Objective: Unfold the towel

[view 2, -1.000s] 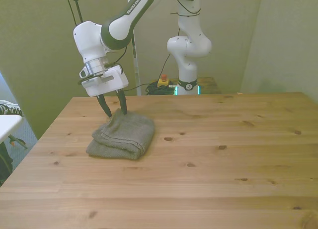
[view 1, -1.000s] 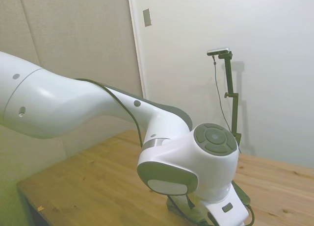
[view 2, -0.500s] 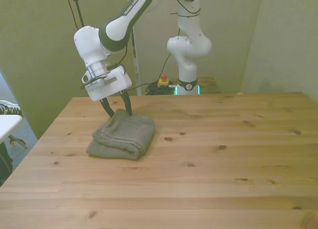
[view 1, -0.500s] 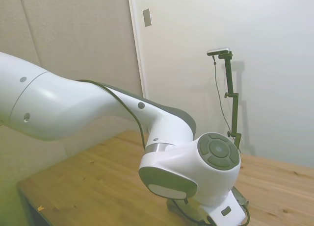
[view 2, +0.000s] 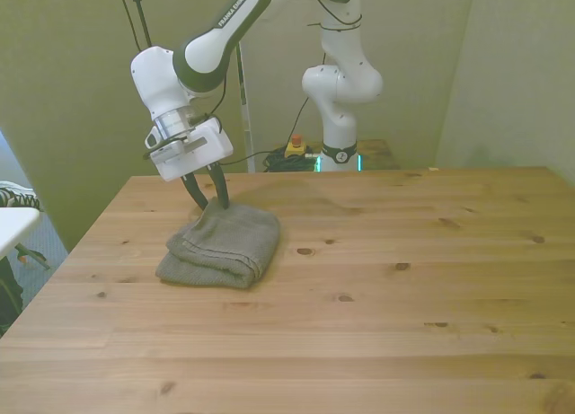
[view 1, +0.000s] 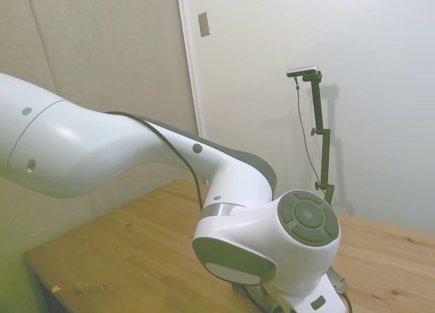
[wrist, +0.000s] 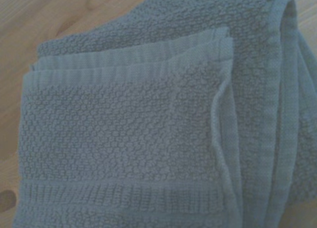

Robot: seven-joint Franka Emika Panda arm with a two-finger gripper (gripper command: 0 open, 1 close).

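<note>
- The towel (view 2: 220, 245) lies folded in a thick wad on the table (view 2: 377, 288), near the far corner on the front view's left; none of it is opened out yet.
- The gripper (view 2: 208, 201) hangs at the towel's far edge, its fingers spread apart and tips just at the cloth — grasping nothing, as far as the front view shows.
- The wrist view shows the towel's (wrist: 148, 129) layers stacked, with a hemmed corner of the top layer lying free over the one below.
- Step in hand, as I judge it: settling onto the top layer for the first grasp.
- The next move calls for closing on the upper layer alone — not the whole stack — then lifting and drawing it across toward bare table.
- The side view shows only the arm; the towel is hidden there.
</note>
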